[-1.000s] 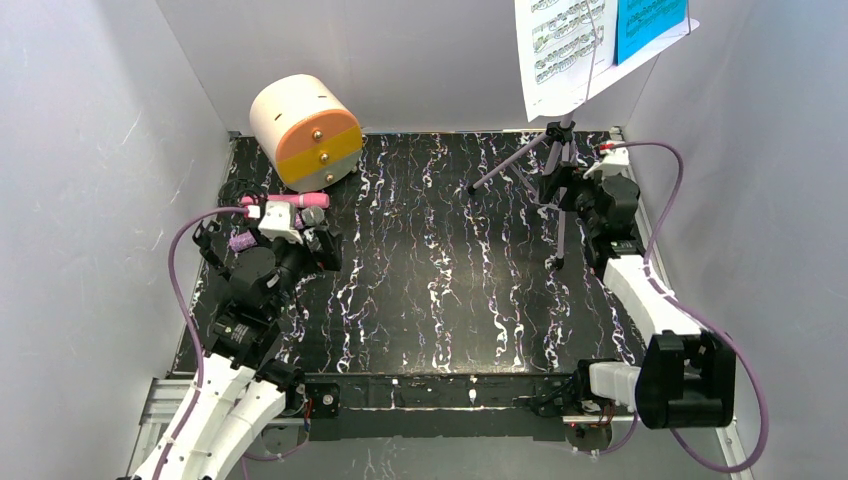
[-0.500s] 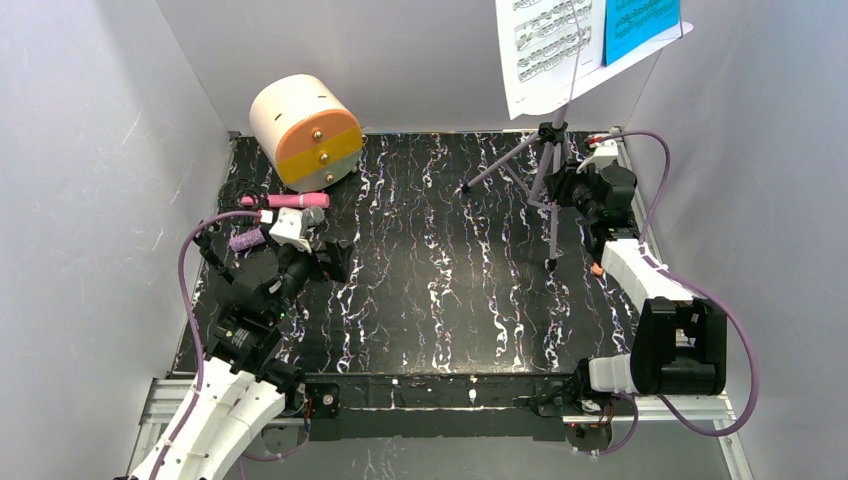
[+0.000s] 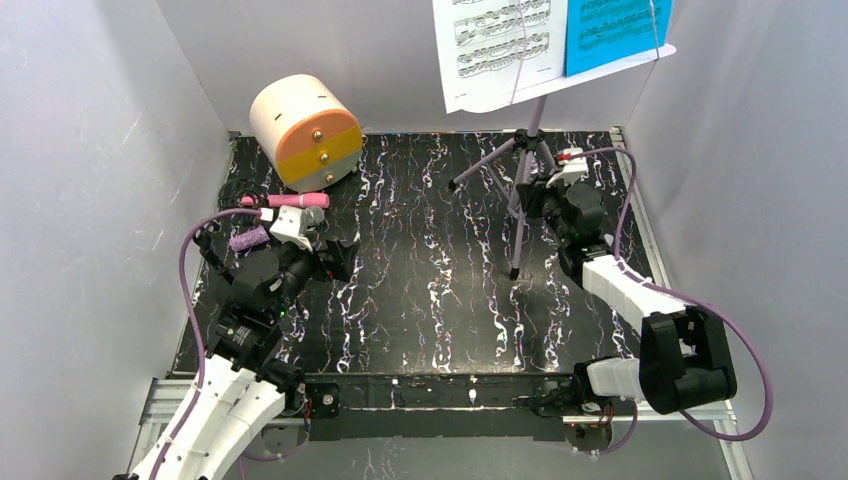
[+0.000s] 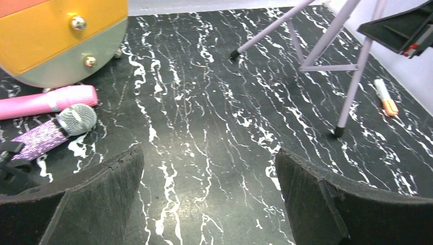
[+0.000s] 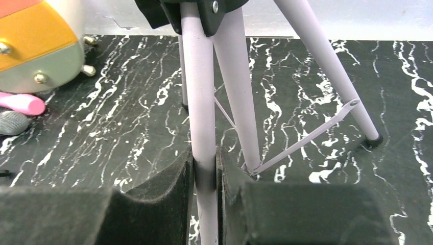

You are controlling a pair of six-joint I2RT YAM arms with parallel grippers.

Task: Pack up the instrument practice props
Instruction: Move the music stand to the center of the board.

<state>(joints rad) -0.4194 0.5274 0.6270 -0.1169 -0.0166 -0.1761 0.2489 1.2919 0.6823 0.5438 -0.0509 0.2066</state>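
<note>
As you scan from the left wall, the left gripper (image 4: 208, 155) hangs over the bench with its rough matte-black jaws spread wide and nothing between them. Just left of it two props lie close side by side. One is the smooth pink toy microphone (image 4: 48, 100). The other, nearer the arm bases, is the purple silver-headed microphone (image 4: 51, 131), with a glittery handle and a mesh ball head. Behind them, in the far-left corner, the cream cylinder box (image 3: 305, 130) lies on its side, its orange-and-grey face studded with small metal knobs. The middle of the black, white-veined bench (image 3: 430, 290) gives you open room. To the right rises the lilac music rack (image 3: 519, 220), thin round tubes tipped with black caps, carrying a white page (image 3: 495, 45) and a blue page (image 3: 610, 30) high by the back wall. The right gripper (image 5: 206, 171) has its dark jaws clenched on one tube below the black hub. An orange-and-white marker (image 4: 383, 97) lies near the right wall.
</note>
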